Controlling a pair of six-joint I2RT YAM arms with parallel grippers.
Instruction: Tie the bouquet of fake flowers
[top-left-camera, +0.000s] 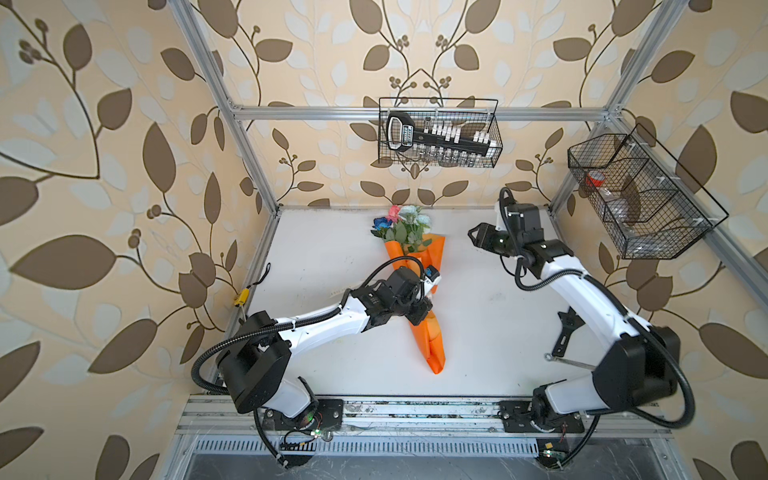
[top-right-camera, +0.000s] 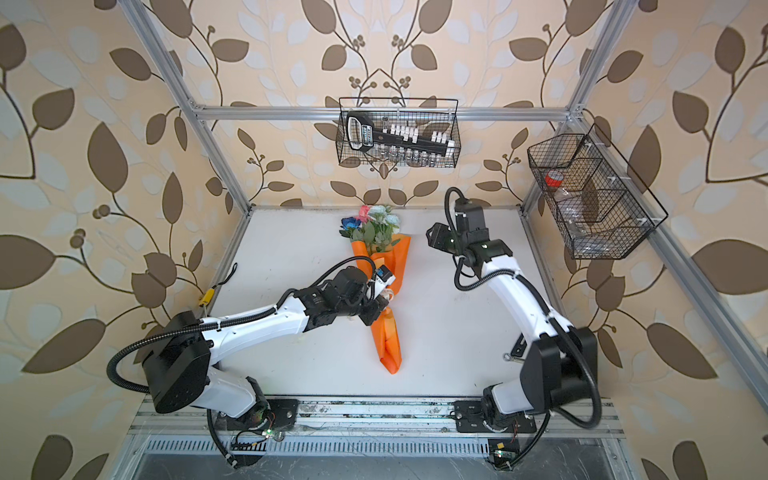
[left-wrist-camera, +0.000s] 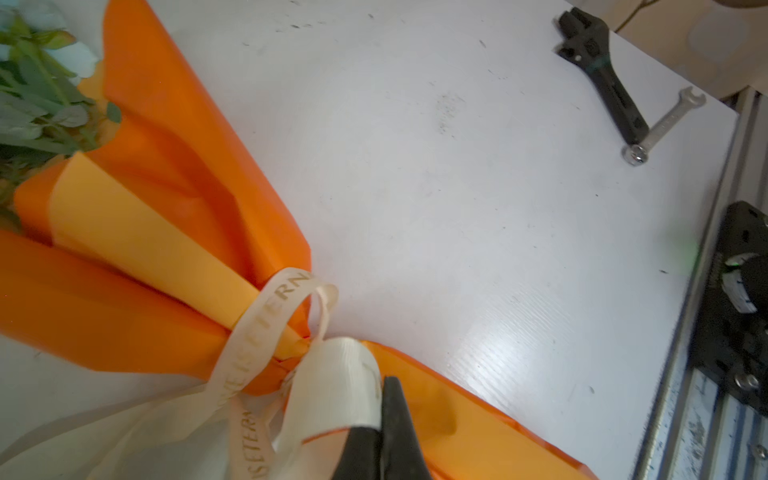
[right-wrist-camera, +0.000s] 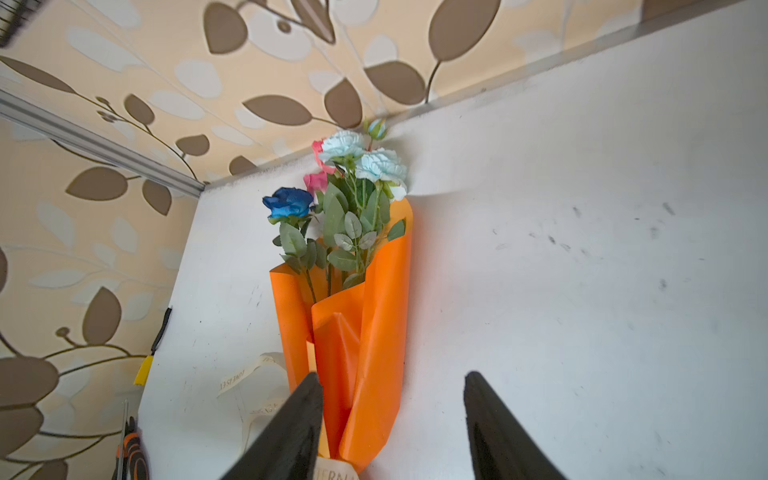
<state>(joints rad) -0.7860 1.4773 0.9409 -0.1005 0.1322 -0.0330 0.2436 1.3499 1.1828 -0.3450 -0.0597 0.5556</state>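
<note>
Orange-wrapped bouquet, cream dark-lettered ribbon

left arm reaching to frame centre | left gripper fingers pressed together | right arm folded, mid-right | right gripper fingers apart, empty

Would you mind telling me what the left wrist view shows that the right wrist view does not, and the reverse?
Only the left wrist view: the left gripper shut on the cream ribbon, plus a black wrench and a silver spanner lying on the white table.
Only the right wrist view: the open right gripper, the dark blue bloom, the pink bloom and the pale blue blooms.
Both: the orange wrapping paper, green leaves, part of the ribbon and the table.
</note>
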